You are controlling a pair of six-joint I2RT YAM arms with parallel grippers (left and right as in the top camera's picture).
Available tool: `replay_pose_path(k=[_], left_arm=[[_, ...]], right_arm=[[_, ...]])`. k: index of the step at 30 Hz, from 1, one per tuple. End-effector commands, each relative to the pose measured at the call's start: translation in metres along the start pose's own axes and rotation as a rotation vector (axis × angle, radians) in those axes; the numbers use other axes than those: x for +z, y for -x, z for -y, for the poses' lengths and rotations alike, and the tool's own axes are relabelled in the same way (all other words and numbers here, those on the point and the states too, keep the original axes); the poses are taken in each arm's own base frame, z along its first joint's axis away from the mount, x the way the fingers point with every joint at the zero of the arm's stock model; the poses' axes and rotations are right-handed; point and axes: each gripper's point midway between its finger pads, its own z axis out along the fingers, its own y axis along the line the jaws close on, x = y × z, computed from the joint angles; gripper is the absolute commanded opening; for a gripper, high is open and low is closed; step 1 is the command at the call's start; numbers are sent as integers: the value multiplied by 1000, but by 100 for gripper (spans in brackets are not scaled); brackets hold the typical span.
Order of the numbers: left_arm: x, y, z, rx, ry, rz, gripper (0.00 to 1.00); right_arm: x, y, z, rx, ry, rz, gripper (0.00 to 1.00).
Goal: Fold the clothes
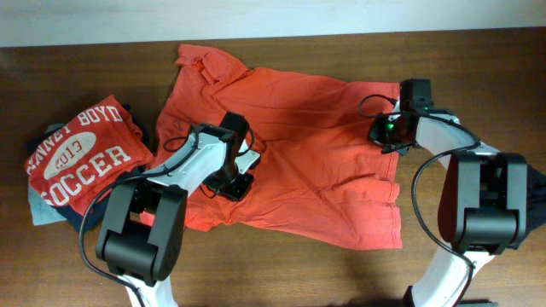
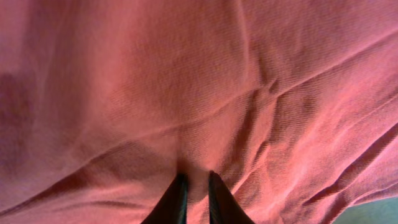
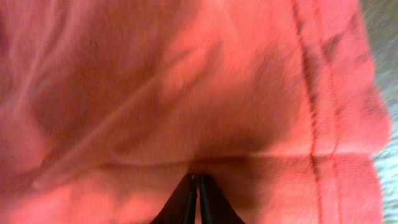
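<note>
Orange-red shirt [image 1: 316, 128] lies spread flat mid-counter [image 1: 478, 51], collar twd 11 o'clock, hem twd 4 o'clock. Looks like thin soft knit: light, limp, no stiffness. It'll likely sag and drag when lifted, and creases already run thru it. Best held at edges/corners w/ a pinch, both sides lifted level.

Left hand [image 1: 237, 183] is on the shirt's 8 o'clock part, fingers [image 2: 177, 199] nearly together w/ no cloth nipped betw them. Right hand [image 1: 386, 132] is at the 3 o'clock edge, closed tight on fabric just inside the stitched hem seam [image 3: 314, 124].

At 9 o'clock, apart from the hands: red SOCCER tee [image 1: 81, 158] on a dark piece [image 1: 143, 132] and a grey-blue piece [image 1: 38, 209]. The shirt's left sleeve is near that pile, so a wide sweep could snag it. Otherwise nothing blocks the fold.
</note>
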Motion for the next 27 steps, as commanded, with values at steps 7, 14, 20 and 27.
replay_pose_path(k=[7, 14, 20, 27], left_arm=[[22, -60, 12, -138, -44, -214, 9], [20, -75, 15, -158, -51, -273, 7], [19, -70, 14, -155, -49, -256, 15], [-17, -12, 9, -132, -31, -93, 17]], right_arm=[[40, 19, 19, 6, -71, 82, 4], [37, 57, 1, -142, -27, 201, 4], [5, 94, -21, -244, -28, 235, 4], [-65, 114, -39, -202, 3, 133, 4]])
